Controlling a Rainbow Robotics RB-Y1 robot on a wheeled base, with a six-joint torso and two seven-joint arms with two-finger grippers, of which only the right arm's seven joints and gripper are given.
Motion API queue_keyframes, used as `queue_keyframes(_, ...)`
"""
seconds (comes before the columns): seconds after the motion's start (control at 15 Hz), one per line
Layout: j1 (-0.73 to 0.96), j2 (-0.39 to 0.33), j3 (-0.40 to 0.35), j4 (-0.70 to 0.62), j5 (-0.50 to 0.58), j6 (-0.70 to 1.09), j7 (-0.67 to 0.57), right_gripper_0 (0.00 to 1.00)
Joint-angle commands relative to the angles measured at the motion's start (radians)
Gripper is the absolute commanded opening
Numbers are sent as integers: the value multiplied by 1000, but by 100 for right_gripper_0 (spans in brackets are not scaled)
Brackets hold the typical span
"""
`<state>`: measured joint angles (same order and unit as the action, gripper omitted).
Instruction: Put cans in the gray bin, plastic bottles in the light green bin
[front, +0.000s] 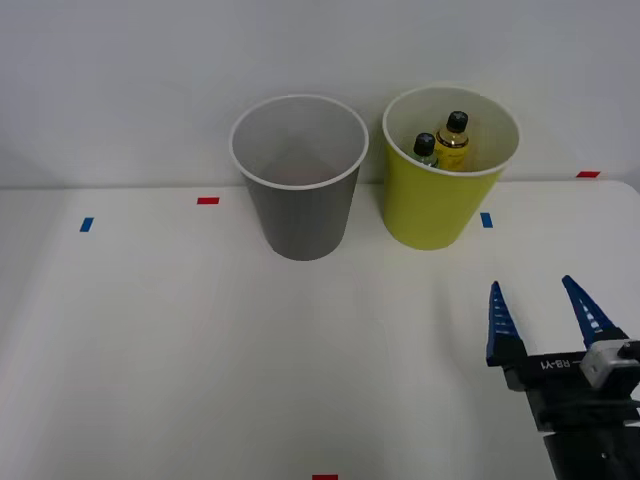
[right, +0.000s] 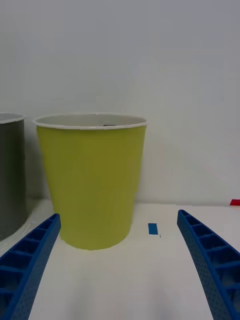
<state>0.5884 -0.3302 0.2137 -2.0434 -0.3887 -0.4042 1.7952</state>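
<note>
Two plastic bottles stand inside the light green bin, far right on the desk; the gray bin sits beside it. Right gripper fingers spread wide, holding nothing. Risk: an advancing arm could knock the green bin.

I see a white table carrying the gray bin upright near its far edge. The light green bin stands just right of the gray bin, apart from it. Small red and blue tape marks lie around the gray bin.
</note>
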Motion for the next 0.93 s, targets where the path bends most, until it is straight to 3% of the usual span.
queue_keyframes(0.07, 21, -76, 3, 0, -2, -1, -22, 79)
queue_keyframes(0.27, 67, -73, -2, 0, 39, -1, -40, 80)
queue_keyframes(0.47, 120, -56, -28, 0, 209, -18, -309, 80)
queue_keyframes(0.6, 149, -35, -33, 9, 297, -41, -425, 80)
queue_keyframes(0.93, 149, 69, -77, 229, 531, -274, -723, 80)
